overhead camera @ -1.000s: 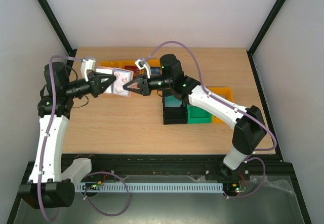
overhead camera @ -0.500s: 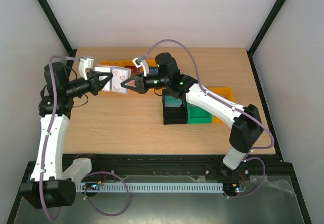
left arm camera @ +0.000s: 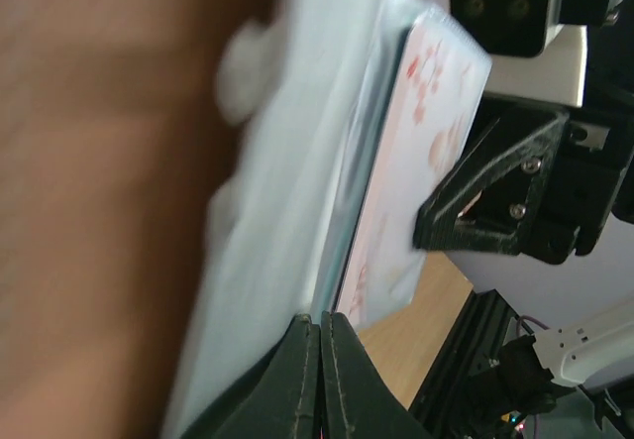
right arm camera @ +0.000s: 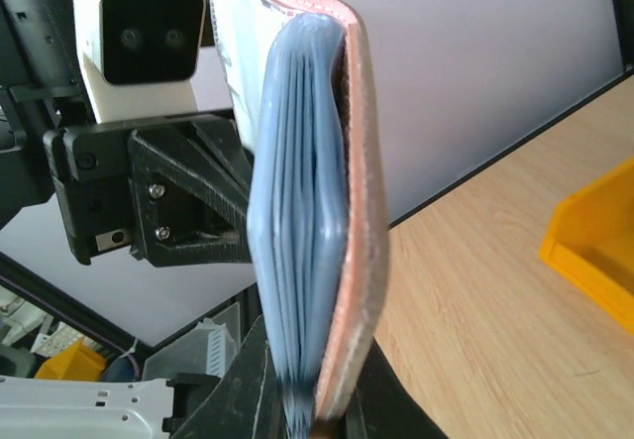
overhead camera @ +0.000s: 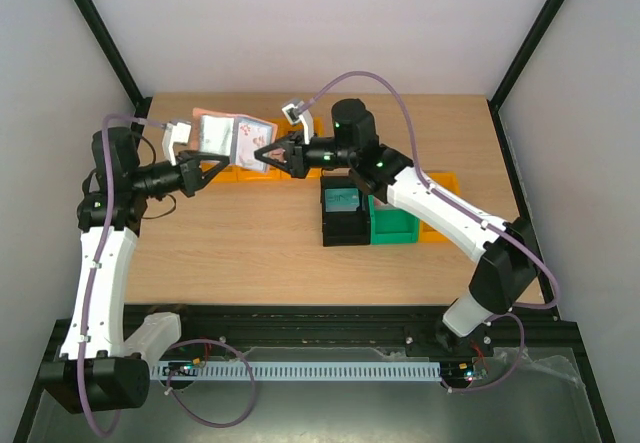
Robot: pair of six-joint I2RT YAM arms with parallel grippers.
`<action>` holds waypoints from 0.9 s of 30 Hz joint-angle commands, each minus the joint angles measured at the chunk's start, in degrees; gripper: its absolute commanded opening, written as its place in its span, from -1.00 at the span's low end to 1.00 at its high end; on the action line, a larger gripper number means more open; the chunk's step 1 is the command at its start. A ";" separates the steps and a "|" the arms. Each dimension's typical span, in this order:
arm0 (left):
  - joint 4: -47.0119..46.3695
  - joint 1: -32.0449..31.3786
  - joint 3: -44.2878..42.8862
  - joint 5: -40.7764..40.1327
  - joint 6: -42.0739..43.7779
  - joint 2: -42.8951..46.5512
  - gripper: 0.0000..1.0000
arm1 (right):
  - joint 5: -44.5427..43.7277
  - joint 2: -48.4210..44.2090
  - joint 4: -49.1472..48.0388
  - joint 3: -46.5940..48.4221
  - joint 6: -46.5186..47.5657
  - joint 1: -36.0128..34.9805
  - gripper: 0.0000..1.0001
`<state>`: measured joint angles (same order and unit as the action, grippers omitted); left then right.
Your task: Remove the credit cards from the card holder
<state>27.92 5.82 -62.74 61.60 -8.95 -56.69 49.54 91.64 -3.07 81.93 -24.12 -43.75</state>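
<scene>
Arms reach inward, left gripper (overhead camera: pixel 216 162) and right gripper (overhead camera: pixel 263 154) clamped, tips nearly meeting.

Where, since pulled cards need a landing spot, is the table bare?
Bare table fills the near-left stretch, up to the black bin and green bin. Crowded back left: left gripper and right gripper clamp the card holder by orange bins.

Your two arms: white links, black joints.
You'll see white shells on the left arm (overhead camera: pixel 98 268) and right arm (overhead camera: pixel 440 208), lilac cables (overhead camera: pixel 355 74) looping off each, black triangular fingers (left arm camera: pixel 485 196) with silver screws, and white wrist-camera housings (right arm camera: pixel 139 23).
</scene>
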 commanded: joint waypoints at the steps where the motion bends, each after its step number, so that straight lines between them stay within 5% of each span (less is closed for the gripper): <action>1: 2.62 0.30 -1.42 0.79 2.15 0.78 -0.95 | 2.44 -3.09 -0.40 1.09 3.66 0.46 -0.97; 5: 3.60 0.22 -1.33 -1.31 2.91 0.91 -0.83 | 4.67 -4.54 0.79 0.59 5.79 0.42 -0.97; 14: 4.62 0.47 -1.77 -0.40 4.35 0.59 0.37 | 6.61 -7.23 5.14 -0.42 11.21 0.42 -0.97; 17: 5.41 0.48 -2.22 -0.43 5.28 0.55 0.62 | 7.98 -7.48 6.86 -0.77 13.39 0.33 -0.97; 23: 5.29 0.33 -2.49 5.82 5.27 0.20 0.73 | 9.87 -7.13 6.50 -1.51 13.75 0.17 -0.97; 27: 4.57 -0.32 -2.12 7.15 4.34 0.11 0.60 | 11.10 -5.68 3.68 -1.52 12.00 -0.73 -0.97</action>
<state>32.97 5.91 -63.61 64.82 -4.08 -56.36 56.99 85.91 4.12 80.36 -11.68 -43.42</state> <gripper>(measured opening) 0.843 0.077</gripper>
